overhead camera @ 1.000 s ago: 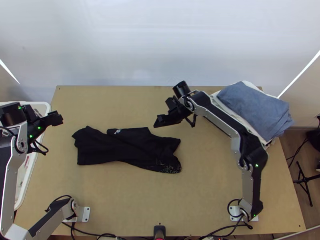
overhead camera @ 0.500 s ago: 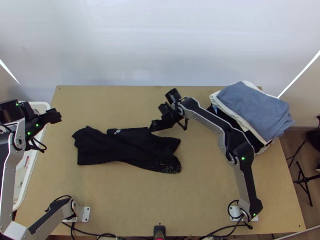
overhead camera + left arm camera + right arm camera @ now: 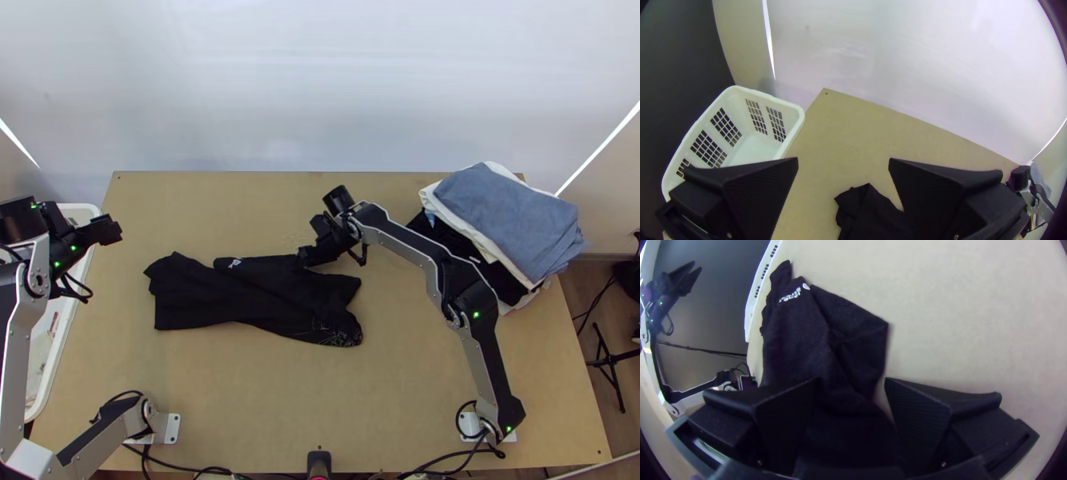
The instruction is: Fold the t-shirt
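The black t-shirt (image 3: 248, 300) lies folded lengthwise into a long, uneven strip on the table, with a small white print near its far edge. In the top view my right gripper (image 3: 306, 256) is at the shirt's far edge, right of the print. Its fingers stand apart in the right wrist view, the gripper (image 3: 853, 384) over the dark cloth (image 3: 795, 333), holding nothing. My left gripper (image 3: 118, 232) is near the table's left edge, away from the shirt; in the left wrist view that gripper (image 3: 843, 162) is open, a bunched end of the shirt (image 3: 871, 213) beyond it.
A white basket (image 3: 793, 120) stands at the table's left edge, partly under the left arm. At the back right lies a stack of folded clothes with a blue-grey one (image 3: 512, 216) on top. Bare tabletop (image 3: 320, 400) extends between the shirt and the near edge.
My right gripper has moved left and slightly nearer, from beyond the shirt to its far edge. The left gripper has shifted slightly left. The shirt lies as before.
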Robot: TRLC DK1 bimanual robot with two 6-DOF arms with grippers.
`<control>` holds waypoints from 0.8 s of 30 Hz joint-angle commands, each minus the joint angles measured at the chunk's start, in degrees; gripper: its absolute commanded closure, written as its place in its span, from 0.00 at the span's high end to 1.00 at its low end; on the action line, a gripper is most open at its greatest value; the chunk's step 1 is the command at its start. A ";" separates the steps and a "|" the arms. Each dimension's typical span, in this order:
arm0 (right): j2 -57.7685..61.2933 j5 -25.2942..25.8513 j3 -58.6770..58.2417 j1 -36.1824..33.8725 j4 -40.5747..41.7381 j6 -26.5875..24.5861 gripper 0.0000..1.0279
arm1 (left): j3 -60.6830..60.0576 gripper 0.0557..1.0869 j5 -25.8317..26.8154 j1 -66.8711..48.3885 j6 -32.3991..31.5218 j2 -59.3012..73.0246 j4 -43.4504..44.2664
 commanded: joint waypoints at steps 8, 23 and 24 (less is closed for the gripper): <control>-3.66 1.55 -4.73 0.64 5.31 0.55 0.03 | 1.41 0.96 -0.31 0.02 0.08 1.66 0.55; -15.97 3.31 -4.55 -0.24 5.31 3.19 0.03 | 3.52 0.96 -0.22 0.02 0.17 3.33 1.26; -16.67 3.57 -4.64 -0.24 5.31 3.19 0.03 | 3.61 0.96 -0.22 0.02 0.17 3.42 1.26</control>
